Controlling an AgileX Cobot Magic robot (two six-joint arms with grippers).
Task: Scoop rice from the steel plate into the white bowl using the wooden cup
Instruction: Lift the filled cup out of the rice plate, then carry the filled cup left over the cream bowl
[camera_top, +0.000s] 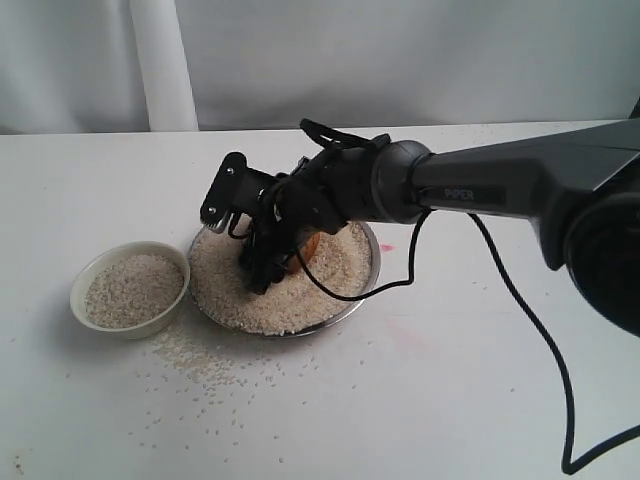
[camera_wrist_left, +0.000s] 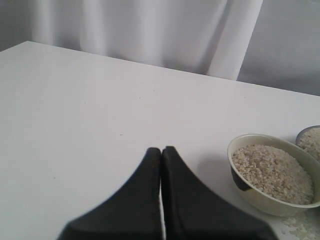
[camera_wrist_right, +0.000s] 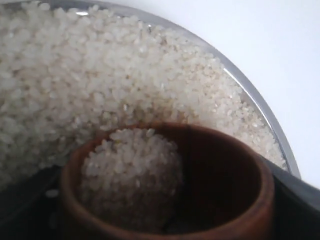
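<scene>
A: Starting at the left: state of the left gripper (camera_wrist_left: 161, 149)?

B: Closed, black fingers (camera_wrist_left: 137, 190) pressed flat together, nothing between. Hanging over the bare white worktop (camera_wrist_left: 75, 100), near the white bowl (camera_top: 128, 331).

A: And the bowl itself?

B: Left of the worktop's middle, upright, filled nearly to the rim with rice (camera_top: 133, 290). More rice strewn loose across the worktop towards the front edge, thickest just in front of the gap between bowl and plate.

A: Next along?

B: The steel plate (camera_top: 375, 262), about mid-worktop, just beside the bowl and not touching it. Covered in a broad bed of rice right out to the thin rim.

A: Right gripper (camera_top: 280, 262)?

B: Down in the plate, clamped around the wooden cup (camera_wrist_right: 225, 175), one dark finger on each side of it.

A: Where is the cup, exactly?

B: Low in the rice, in the far half of the plate, mouth towards the wrist camera. Partly loaded: a heap of grains banked against one side of the dark inside, the other side bare. Probably tipped rather than upright; mostly hidden behind the gripper from the outside camera.

A: Furthest right?

B: The right arm (camera_top: 520, 180), stretching in from the right edge, above the worktop.
</scene>
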